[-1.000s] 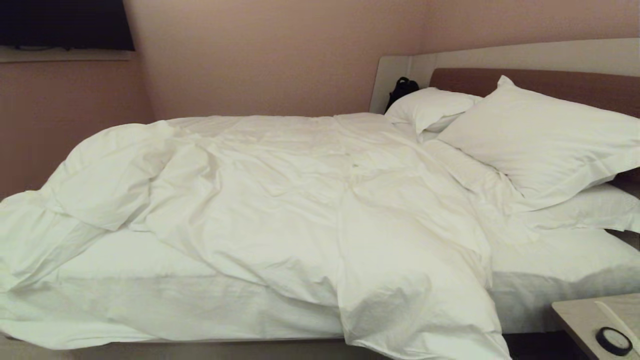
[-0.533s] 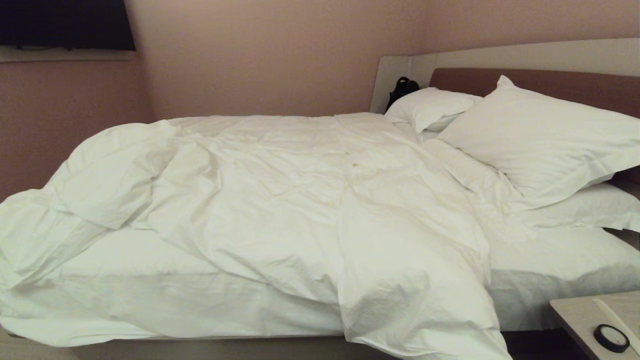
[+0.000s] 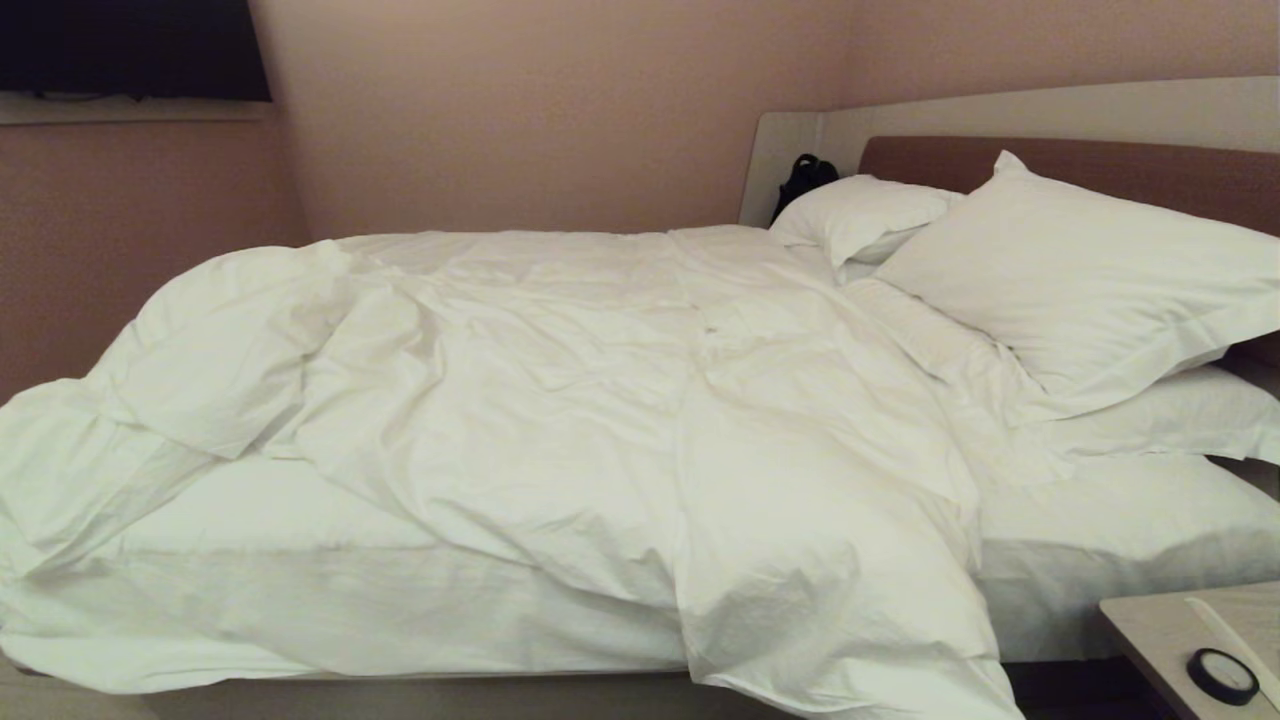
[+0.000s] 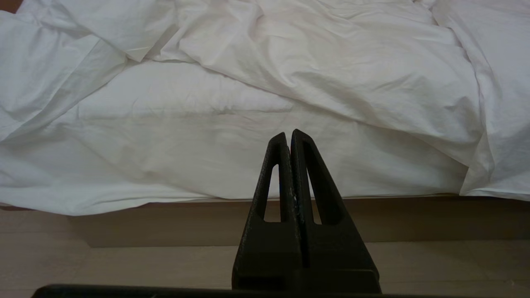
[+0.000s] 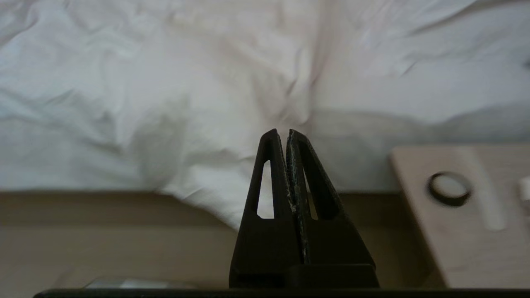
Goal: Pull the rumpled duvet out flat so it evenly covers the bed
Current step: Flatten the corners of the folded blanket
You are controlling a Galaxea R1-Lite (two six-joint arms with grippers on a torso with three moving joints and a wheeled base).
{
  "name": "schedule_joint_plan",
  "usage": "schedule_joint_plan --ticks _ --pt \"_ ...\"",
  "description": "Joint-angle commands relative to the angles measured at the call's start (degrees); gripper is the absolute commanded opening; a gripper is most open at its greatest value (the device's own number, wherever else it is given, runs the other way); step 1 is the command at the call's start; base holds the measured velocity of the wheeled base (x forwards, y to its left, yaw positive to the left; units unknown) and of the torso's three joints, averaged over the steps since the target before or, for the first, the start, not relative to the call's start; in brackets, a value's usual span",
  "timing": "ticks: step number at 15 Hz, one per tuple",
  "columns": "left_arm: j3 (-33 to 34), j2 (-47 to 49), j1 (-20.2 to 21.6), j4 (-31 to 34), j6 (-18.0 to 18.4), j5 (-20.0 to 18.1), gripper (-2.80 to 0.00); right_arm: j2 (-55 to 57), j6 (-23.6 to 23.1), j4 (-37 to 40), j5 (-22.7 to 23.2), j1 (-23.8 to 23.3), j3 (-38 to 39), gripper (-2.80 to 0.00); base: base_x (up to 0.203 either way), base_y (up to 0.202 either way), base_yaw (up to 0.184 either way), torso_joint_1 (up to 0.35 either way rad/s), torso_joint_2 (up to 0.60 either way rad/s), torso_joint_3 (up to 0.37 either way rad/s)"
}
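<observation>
Your right end effector [image 5: 287, 132], tips together, empty, sits low center facing the duvet's hanging corner; left end effector [image 4: 288, 134] likewise pressed together, aimed at the bed [image 3: 300, 610] side. Since a second ago the view nudged and your right end effector rose a little; nothing's been pulled. One duvet [image 3: 600, 420] bunched mid-frame, three pillows [image 3: 1090, 280] upper right, one bedside desk [image 3: 1160, 625] lower right.
</observation>
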Motion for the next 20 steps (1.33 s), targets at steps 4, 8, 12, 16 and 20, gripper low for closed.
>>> schedule_joint_plan --ticks 4,8,12,16,20 --pt "0.00 0.00 0.00 0.00 -0.01 0.02 -2.80 29.08 14.73 -6.21 5.90 3.59 -4.26 -2.80 0.000 0.000 0.000 0.000 0.00 0.000" --pt "0.00 0.00 0.00 0.00 -0.05 0.02 -2.80 52.62 17.23 -20.00 11.53 0.64 -5.96 -2.80 0.000 0.000 0.000 0.000 0.00 0.000" --pt "0.00 0.00 0.00 -0.01 -0.01 0.02 -2.80 70.54 9.82 -29.24 34.03 -17.54 -10.97 -2.80 0.000 0.000 0.000 0.000 0.00 0.000" --pt "0.00 0.00 0.00 0.00 -0.01 0.02 -2.80 80.68 -3.40 -31.11 45.22 -25.77 -12.54 -2.80 0.000 0.000 0.000 0.000 0.00 0.000" --pt "0.00 0.00 0.00 0.00 -0.04 0.02 -2.80 88.86 -11.28 -31.06 47.62 -26.43 -15.62 -2.80 0.000 0.000 0.000 0.000 0.00 0.000"
